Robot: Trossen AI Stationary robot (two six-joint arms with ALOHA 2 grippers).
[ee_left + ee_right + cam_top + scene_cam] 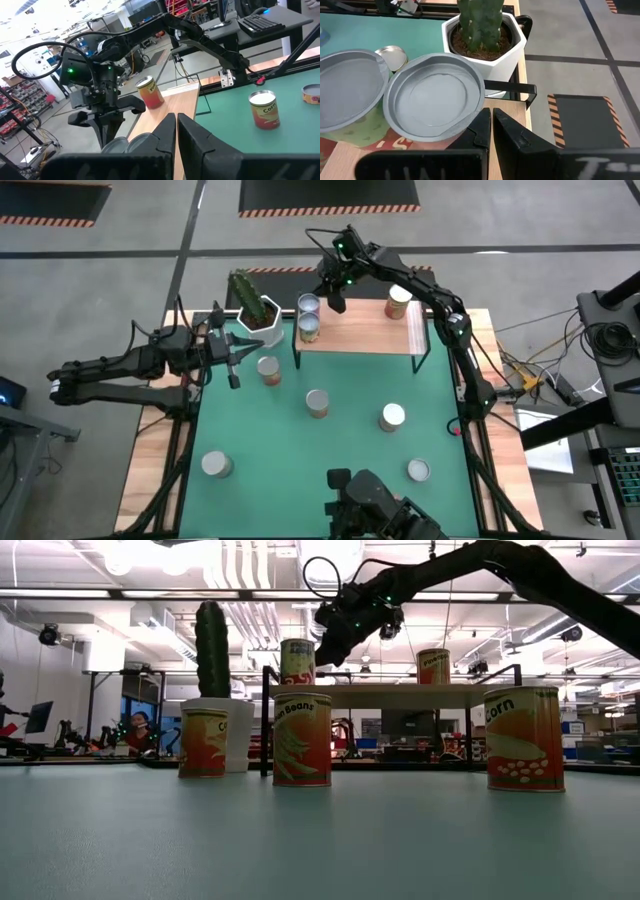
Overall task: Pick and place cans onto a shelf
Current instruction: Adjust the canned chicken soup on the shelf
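i see my right end effector (333, 298) above the shelf (365, 332), fingers pressed narrow and empty, just beside two cans (309, 317) at the shelf's end near the cactus pot (259, 320). my left end effector (236, 352) waits pinched narrow over the counter (330, 455), where five cans stand.

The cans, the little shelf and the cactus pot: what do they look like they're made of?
The cans look like tin: dull silvery ridged tops, with glossy printed labels, probably paper.

The shelf looks like pale unpainted wood, with faint grain, on thin matte black legs, probably metal.

The cactus pot is smooth, white and hexagonal, with a slight sheen; ceramic or plastic, I cannot tell which.
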